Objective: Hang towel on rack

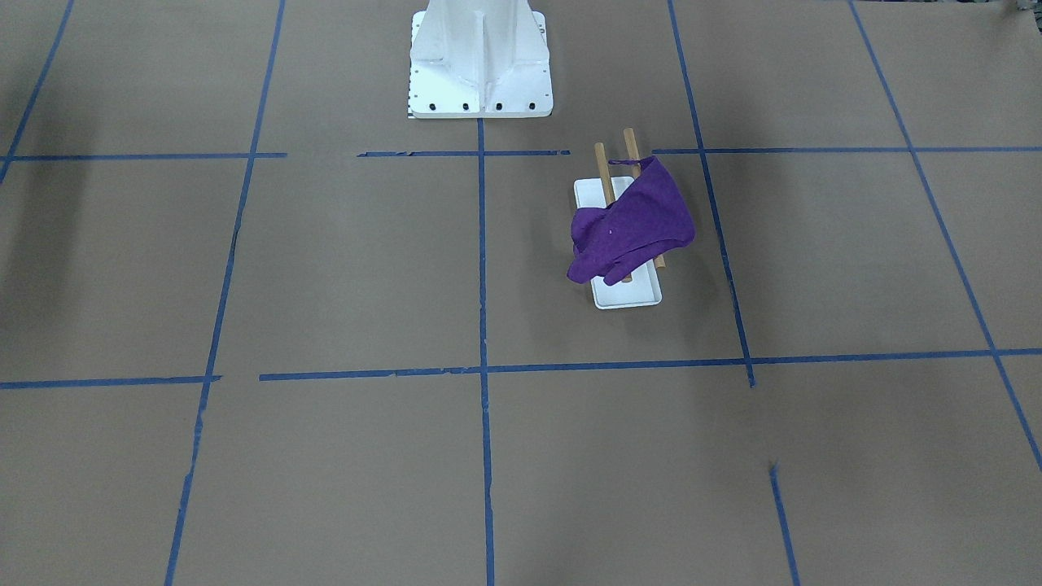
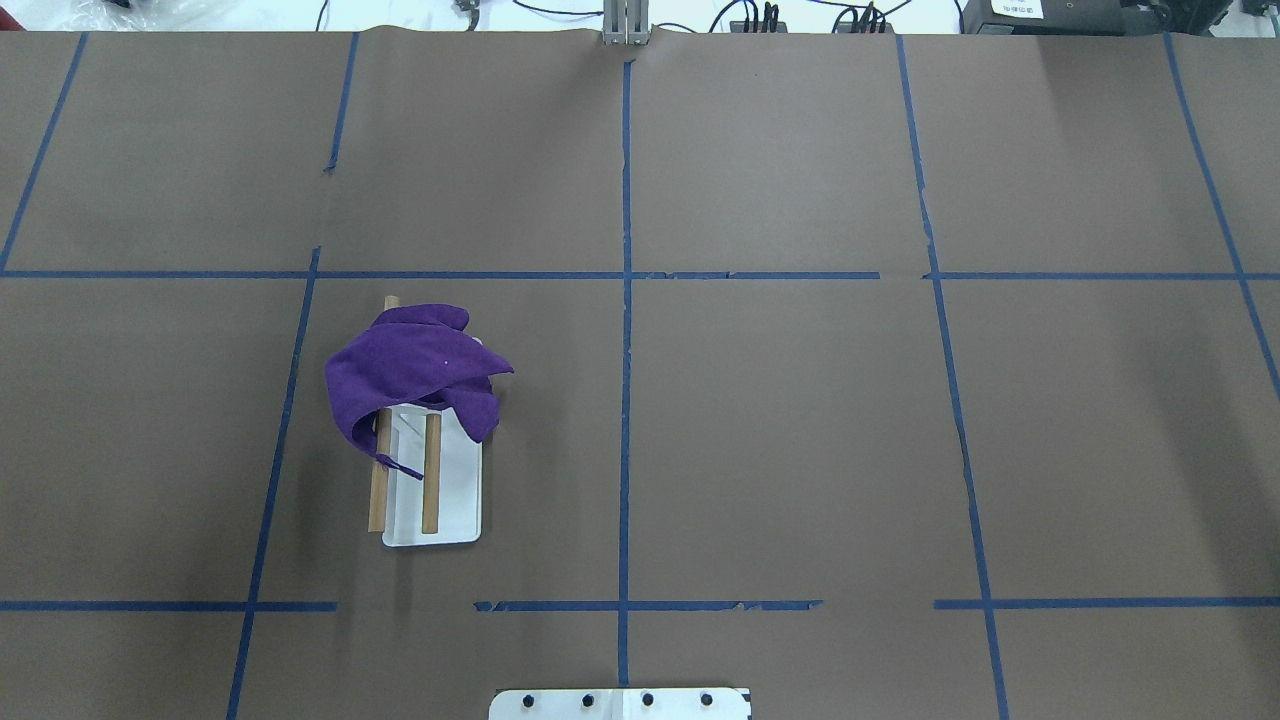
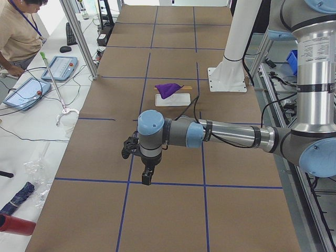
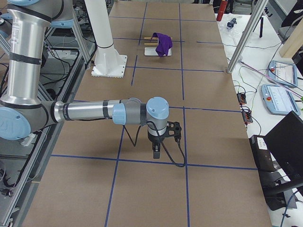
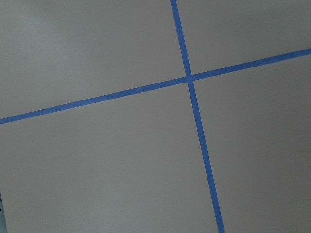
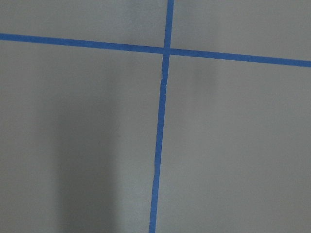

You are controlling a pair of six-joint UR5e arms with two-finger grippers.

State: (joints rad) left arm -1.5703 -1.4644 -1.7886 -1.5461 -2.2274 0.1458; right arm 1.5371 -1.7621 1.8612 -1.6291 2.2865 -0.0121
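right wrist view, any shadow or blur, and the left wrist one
Right wrist view: soft focus, with a broad dark shadow band over the brown paper table cover; left wrist view: slightly soft, no clear shadow, blue tape cross tilted.

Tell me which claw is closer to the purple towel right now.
Left. The left claw hangs above the left end of the table, the half where the towel is; the right claw hangs above the opposite end, much farther off.

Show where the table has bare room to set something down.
Bare: everything right of the centre tape line in the overhead view, plus the far row beyond the rack. Crowded only where the purple towel drapes the rack.
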